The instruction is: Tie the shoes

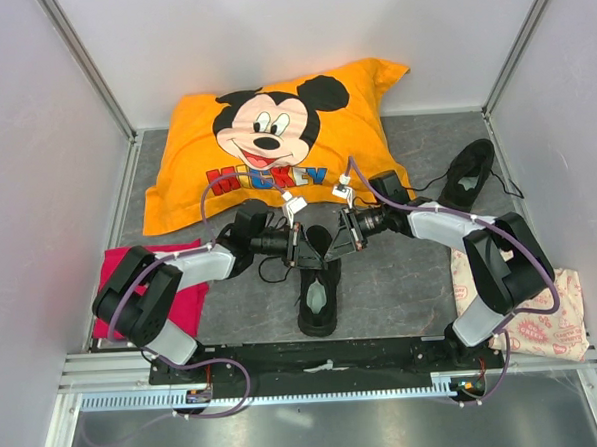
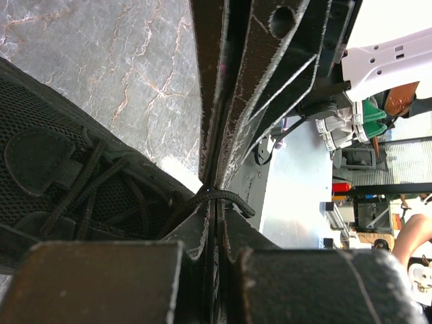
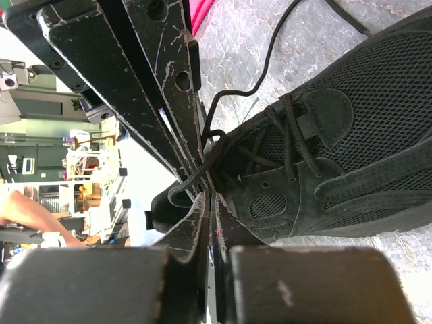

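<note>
Left claw (image 2: 216,194) clamped on a lace loop (image 2: 231,198) of the near shoe (image 1: 320,300), right claw (image 3: 209,189) pinching a second loop (image 3: 219,138), far shoe (image 1: 468,178) well apart.

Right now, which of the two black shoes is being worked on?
The middle shoe, its laces pinched by the left end effector and right end effector; the other shoe lies untouched at back right.

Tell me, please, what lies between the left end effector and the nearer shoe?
Black lace, pinched in the left end effector and leading to the shoe; the left wrist view shows it.
</note>
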